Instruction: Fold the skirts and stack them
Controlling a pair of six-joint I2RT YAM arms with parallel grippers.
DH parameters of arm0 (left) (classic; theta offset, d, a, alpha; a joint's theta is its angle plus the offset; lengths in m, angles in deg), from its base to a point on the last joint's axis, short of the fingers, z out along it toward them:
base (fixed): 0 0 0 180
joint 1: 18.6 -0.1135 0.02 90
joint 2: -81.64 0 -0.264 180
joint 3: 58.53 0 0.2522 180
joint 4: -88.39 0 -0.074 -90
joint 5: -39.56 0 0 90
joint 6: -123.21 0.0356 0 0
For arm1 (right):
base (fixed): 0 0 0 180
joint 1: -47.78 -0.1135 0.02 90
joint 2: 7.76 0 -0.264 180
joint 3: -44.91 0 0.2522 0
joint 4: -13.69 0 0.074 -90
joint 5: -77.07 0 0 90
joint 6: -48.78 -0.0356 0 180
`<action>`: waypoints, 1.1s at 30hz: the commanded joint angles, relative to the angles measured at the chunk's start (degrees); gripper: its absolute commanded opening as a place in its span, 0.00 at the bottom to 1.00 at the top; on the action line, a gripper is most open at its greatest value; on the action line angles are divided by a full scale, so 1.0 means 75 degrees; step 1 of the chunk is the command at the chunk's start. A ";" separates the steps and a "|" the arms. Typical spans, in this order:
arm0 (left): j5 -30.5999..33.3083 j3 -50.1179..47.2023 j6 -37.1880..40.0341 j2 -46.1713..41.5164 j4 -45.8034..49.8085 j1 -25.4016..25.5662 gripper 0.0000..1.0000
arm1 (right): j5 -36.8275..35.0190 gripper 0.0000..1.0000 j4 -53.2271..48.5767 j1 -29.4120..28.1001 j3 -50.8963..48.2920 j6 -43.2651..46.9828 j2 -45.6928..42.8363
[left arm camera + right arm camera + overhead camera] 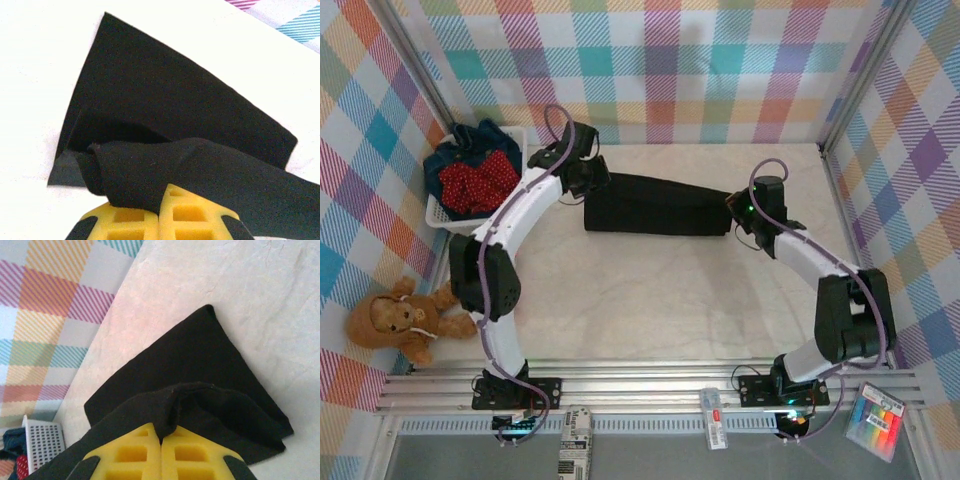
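Top external view: the black skirt (655, 205) is partly lifted, one edge held up between the grippers and the rest on the table (650, 310) towards the far side; the left gripper (592, 180) is at its left end and the right gripper (735, 212) at its right end, each touching the cloth. A white mesh basket (436, 212) stands at the far left; it holds the red dotted skirt (478, 180) and, behind that, a dark blue denim skirt (470, 140). A brown plush bear (400, 320) lies nearer, beside the left arm.

Left wrist view: the yellow fingers (130, 220) are together and clamped on a bunched fold of the black skirt (165, 95); the rest of the cloth lies flat on the table beyond.

Right wrist view: the right gripper (161, 445) has its fingers (195, 455) pressed together on a raised fold of the black skirt (200, 355); the corner beyond lies flat; the basket (42, 442) stands at the lower left.
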 commanded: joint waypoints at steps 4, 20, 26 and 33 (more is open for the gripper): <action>0.0061 0.0853 0.0381 0.0752 0.0290 -0.0255 0.00 | 0.0375 0.00 -0.0132 0.0205 0.0988 0.0447 0.0823; 0.0528 0.1526 0.0335 0.1737 -0.0021 -0.0541 0.00 | 0.1486 0.02 -0.0916 0.0331 0.2903 0.1225 0.2754; 0.0536 0.2360 0.0249 0.2744 0.0160 -0.0689 0.09 | 0.2239 0.06 -0.0625 0.0453 0.3714 0.1443 0.3821; 0.0214 0.3657 0.0273 0.3203 0.0718 -0.0917 0.91 | 0.3118 0.53 -0.0385 0.0654 0.4165 0.2024 0.3947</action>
